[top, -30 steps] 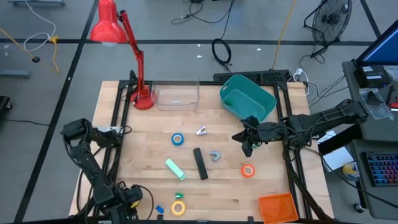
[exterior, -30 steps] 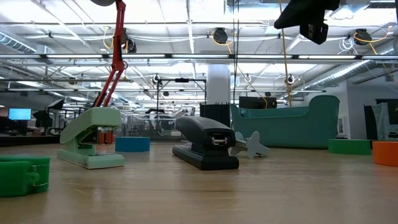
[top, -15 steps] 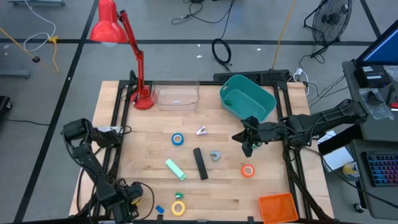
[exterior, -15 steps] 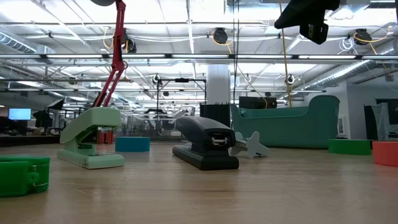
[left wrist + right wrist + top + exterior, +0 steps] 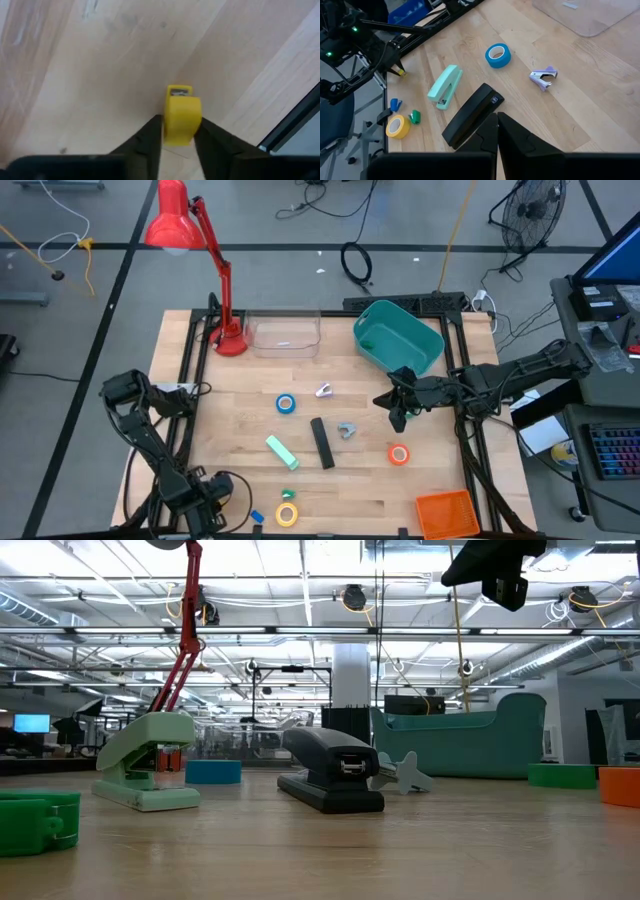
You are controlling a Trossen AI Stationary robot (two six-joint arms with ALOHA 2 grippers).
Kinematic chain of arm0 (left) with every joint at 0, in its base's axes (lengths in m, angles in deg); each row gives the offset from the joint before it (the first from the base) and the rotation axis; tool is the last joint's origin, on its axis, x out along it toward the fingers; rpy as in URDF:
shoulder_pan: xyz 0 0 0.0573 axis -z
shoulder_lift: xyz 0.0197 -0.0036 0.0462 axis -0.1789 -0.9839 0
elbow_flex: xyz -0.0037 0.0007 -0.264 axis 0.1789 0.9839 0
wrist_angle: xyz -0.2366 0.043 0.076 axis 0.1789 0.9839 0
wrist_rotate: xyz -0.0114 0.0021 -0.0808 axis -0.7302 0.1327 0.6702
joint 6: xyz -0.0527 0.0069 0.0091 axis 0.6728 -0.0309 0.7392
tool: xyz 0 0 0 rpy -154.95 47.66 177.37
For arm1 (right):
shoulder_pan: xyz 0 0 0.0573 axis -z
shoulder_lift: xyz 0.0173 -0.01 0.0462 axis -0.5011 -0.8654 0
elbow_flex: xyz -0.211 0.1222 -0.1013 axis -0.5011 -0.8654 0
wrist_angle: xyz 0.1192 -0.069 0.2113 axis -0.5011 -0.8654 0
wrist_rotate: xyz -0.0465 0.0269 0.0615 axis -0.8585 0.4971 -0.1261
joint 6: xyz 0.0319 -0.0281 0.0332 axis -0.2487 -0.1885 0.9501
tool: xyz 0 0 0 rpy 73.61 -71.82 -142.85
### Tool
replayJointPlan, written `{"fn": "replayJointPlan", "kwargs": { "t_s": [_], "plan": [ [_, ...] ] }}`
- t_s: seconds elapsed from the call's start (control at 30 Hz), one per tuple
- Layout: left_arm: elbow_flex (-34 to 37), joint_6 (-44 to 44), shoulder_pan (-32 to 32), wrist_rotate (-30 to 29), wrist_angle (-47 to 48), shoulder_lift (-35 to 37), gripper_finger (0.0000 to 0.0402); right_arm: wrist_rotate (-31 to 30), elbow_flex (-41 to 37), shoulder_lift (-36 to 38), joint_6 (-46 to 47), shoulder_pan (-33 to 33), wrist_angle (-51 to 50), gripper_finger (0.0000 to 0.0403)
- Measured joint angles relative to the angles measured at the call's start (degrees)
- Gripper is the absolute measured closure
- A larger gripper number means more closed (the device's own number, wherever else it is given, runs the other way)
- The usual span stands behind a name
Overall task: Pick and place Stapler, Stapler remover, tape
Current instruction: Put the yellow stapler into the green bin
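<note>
The wooden table (image 5: 440, 430) carries the black stapler (image 5: 321, 442) near its middle, long axis running from the near edge toward the far one, with the orange tape (image 5: 399, 454) off to its right. The right gripper (image 5: 397, 417), clenched shut and holding nothing, hangs above the table between those two and is the nearer arm to both. The left gripper (image 5: 177, 131) sits low at the table's near left corner, well apart from the stapler, its fingers pinched against a small yellow stapler (image 5: 182, 114).

Black stapler (image 5: 331, 776) beside mint stapler (image 5: 145, 761)
</note>
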Motion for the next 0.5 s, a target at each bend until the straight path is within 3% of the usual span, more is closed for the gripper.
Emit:
{"fn": "replayJointPlan", "kwargs": {
  "t_s": [0.07, 0.27, 0.37, 0.5],
  "plan": [
    [0.0, 0.46, -0.35, -0.46, -1.49, 0.04, 0.0334, 0.02, 0.0, 0.0, 0.57, 0.0, 0.0, 0.0403],
    [-0.14, 2.82, -2.44, -9.28, -2.78, 3.72, 0.0335, 1.39, 0.0, -0.02, 0.71, 0.0, 0.67, 0.0403],
    [-0.15, 4.4, -3.98, -17.35, -2.1, 8.0, 0.0335, 1.6, 0.0, -0.04, 0.72, -0.02, 2.94, 0.0403],
    [-0.15, 4.59, -6.16, -33.06, -2.32, 15.22, 0.0335, 1.96, 0.0, -0.04, 0.67, -0.03, 8.54, 0.0403]
  ]
}}
